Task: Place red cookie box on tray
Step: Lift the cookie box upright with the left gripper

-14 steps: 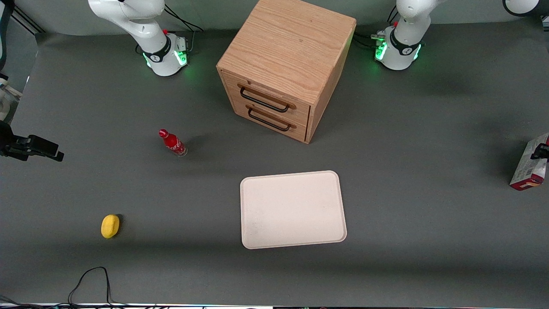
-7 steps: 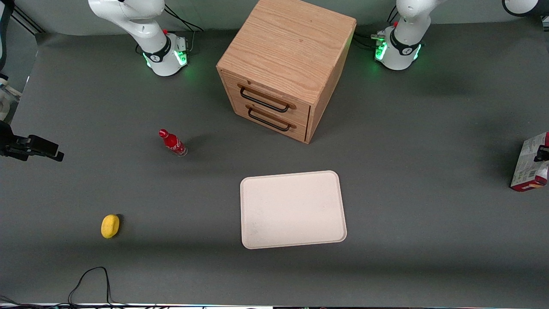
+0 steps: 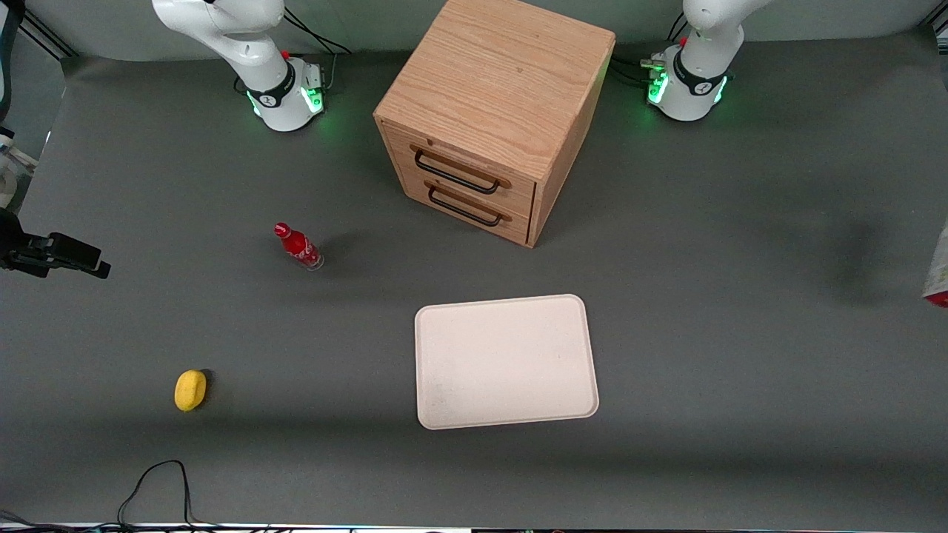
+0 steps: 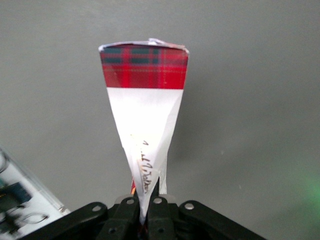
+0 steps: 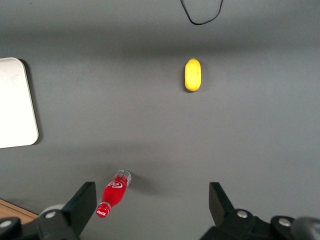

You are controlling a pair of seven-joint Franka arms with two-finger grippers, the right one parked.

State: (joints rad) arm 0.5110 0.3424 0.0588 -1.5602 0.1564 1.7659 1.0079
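The red cookie box (image 4: 145, 115) hangs from my left gripper (image 4: 145, 212), which is shut on its edge; the red tartan end points away from the wrist over bare grey table. In the front view only a sliver of the box (image 3: 939, 274) shows at the frame edge, toward the working arm's end of the table, raised off the surface; the gripper itself is out of that view. The cream-white tray (image 3: 506, 361) lies flat in front of the wooden drawer cabinet (image 3: 492, 111), nearer to the front camera, with nothing on it. A corner of the tray shows in the right wrist view (image 5: 15, 105).
A small red bottle (image 3: 298, 246) stands toward the parked arm's end of the table, and a yellow lemon-like object (image 3: 190, 389) lies nearer to the front camera. A black cable (image 3: 155, 485) loops at the table's near edge.
The box has moved outward toward the working arm's end and upward; it went from mostly visible to a sliver at the front view's edge.
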